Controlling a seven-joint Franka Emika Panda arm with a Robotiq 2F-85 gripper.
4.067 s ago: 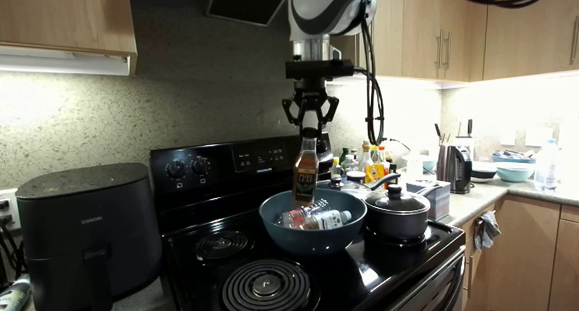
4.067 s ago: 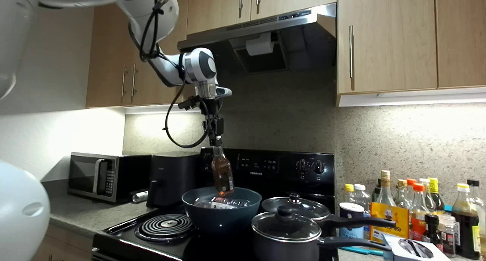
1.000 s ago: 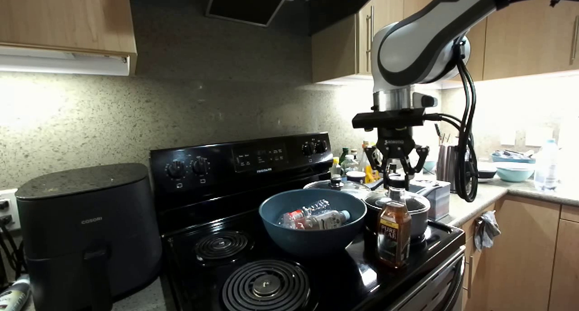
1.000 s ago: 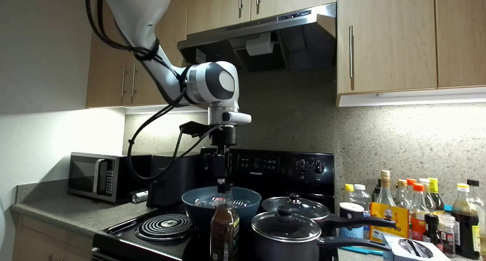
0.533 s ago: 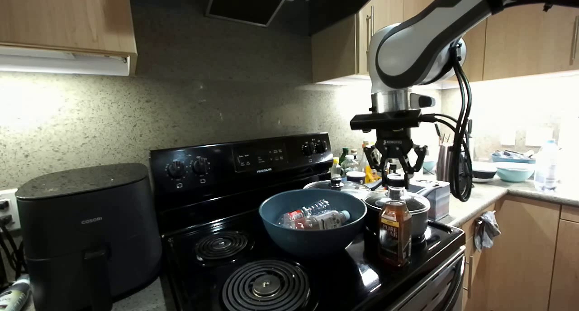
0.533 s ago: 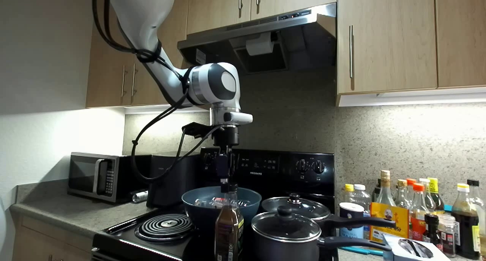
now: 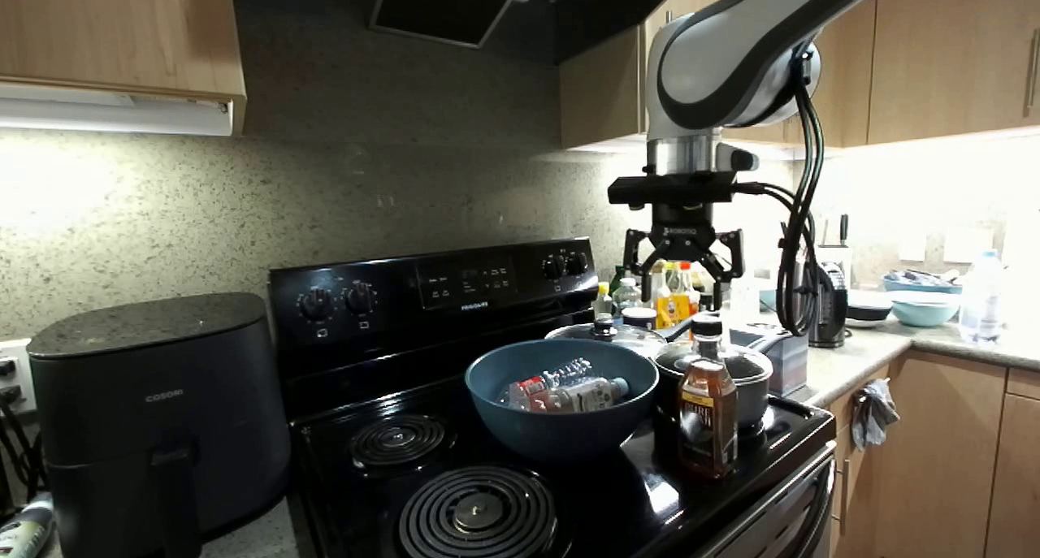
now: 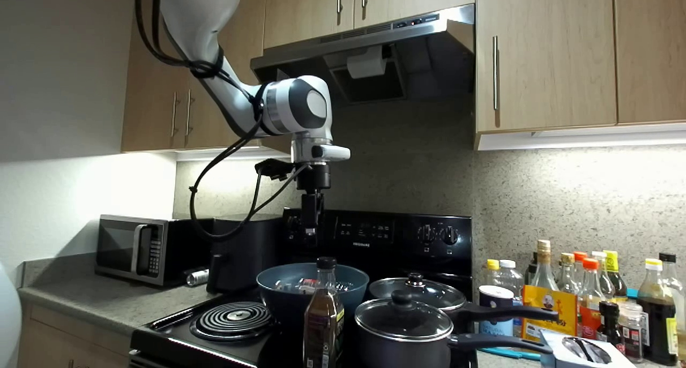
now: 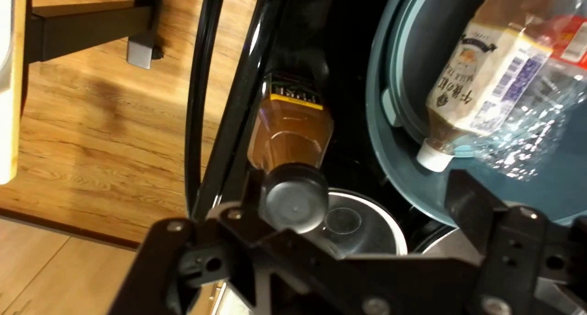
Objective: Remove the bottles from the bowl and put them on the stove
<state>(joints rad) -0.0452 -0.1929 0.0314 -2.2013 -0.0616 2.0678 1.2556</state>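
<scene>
An amber bottle (image 7: 708,420) with a black cap stands upright on the black stove (image 7: 601,513), in front of the lidded pot. Above it my gripper (image 7: 682,290) is open, its fingertips clear of the cap and holding nothing. In the wrist view the cap of the amber bottle (image 9: 289,136) lies close to the left-hand finger (image 9: 252,189). Inside the blue bowl (image 7: 561,436) lie a bottle with a tan label (image 9: 490,76) and a white cap, and a clear bottle with a red label (image 9: 568,40), partly hidden behind it.
A black lidded pot (image 7: 715,400) sits beside the bowl, close behind the amber bottle. Farther back is a glass-lidded pan (image 8: 418,293); both handles stick out sideways. Coil burners (image 7: 478,509) lie on the bowl's other side. A dark air fryer (image 7: 162,428) borders the stove.
About four seconds ago my gripper held the amber bottle over the bowl. It now stands on the stove; within the last half second the fingers opened wide and the gripper rose off the cap.
</scene>
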